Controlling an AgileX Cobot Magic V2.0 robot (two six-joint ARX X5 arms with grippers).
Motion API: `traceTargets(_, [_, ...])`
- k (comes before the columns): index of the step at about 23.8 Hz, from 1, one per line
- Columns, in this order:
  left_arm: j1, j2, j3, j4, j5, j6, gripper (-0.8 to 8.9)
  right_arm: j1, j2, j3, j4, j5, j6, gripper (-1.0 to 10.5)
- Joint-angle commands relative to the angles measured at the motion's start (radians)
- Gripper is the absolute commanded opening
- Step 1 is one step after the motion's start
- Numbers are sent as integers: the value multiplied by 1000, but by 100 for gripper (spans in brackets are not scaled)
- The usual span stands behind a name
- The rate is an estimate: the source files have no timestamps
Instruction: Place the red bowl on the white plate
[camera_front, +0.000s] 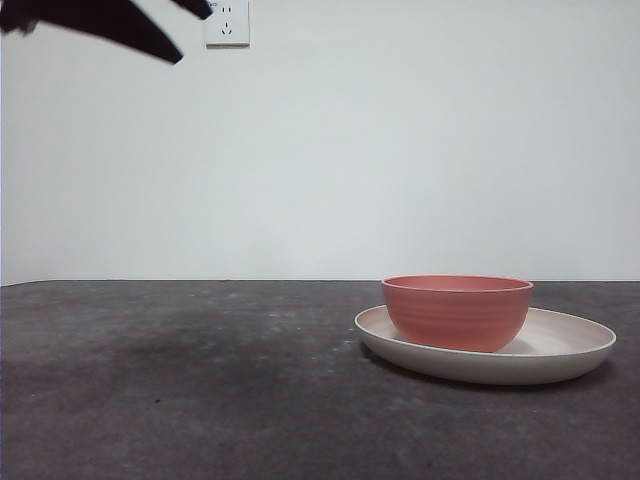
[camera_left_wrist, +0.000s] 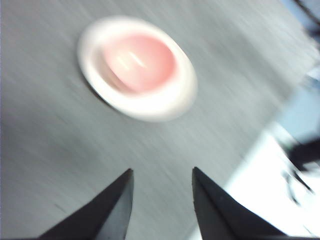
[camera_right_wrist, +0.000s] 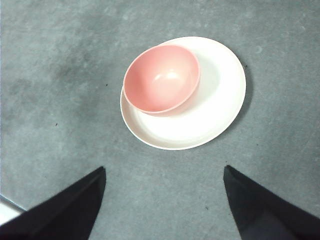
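Red bowl (camera_right_wrist: 162, 79) on white plate (camera_right_wrist: 210, 117), beyond open right pincer (camera_right_wrist: 165, 200).

Both the left gripper (camera_left_wrist: 162, 200) and right gripper (camera_right_wrist: 165, 200) have plain matte black jaws tapering to pointed tips.

The dark grey, mottled worktop (camera_front: 200, 380) runs back to a pale wall. Directly on it lies only the white plate (camera_front: 570, 355), toward the right, which carries the red bowl (camera_front: 457, 312) on its left part.
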Motion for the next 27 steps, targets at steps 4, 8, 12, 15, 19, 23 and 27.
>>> traceTargets(4, [-7,-30,-27,-3,40,14,185,2,11,16,3,1,31,373])
traceTargets(8, [-8,-30,-27,5,40,14,185,1,29,16,6,2,61,373])
traceTargets(12, [-8,-30,-27,13,40,14,185,-1,74,16,52,10,99,373])
traceTargets(15, [-8,-30,-27,16,40,14,185,-2,143,16,103,48,113,373])
traceTargets(19, [-8,-30,-27,16,40,15,185,-2,277,16,171,50,112,372])
traceTargets(23, [-8,-30,-27,16,40,15,185,-2,420,16,266,50,113,336])
traceTargets(27, [-8,-30,-27,16,40,14,185,-2,557,16,343,50,116,324])
